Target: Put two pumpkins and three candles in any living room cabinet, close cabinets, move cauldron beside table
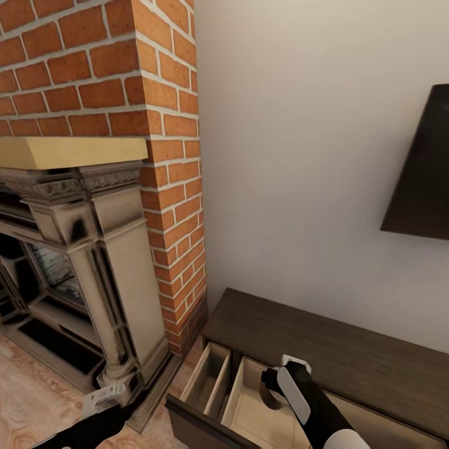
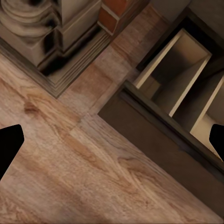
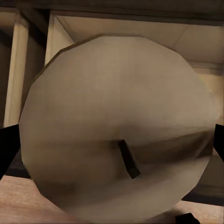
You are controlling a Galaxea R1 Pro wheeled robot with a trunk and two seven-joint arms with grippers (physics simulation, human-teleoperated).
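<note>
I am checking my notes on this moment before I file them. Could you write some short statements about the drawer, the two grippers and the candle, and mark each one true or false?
1. The cabinet has a drawer pulled open. True.
2. The right gripper holds a pumpkin. False: the right wrist view shows a beige candle with a dark wick between its fingers.
3. The right gripper is above the open drawer. True.
4. The left gripper is shut on a candle. False: its fingers are apart over bare wood floor, holding nothing.
5. The fireplace stands to the right of the cabinet. False: it is to its left.
</note>
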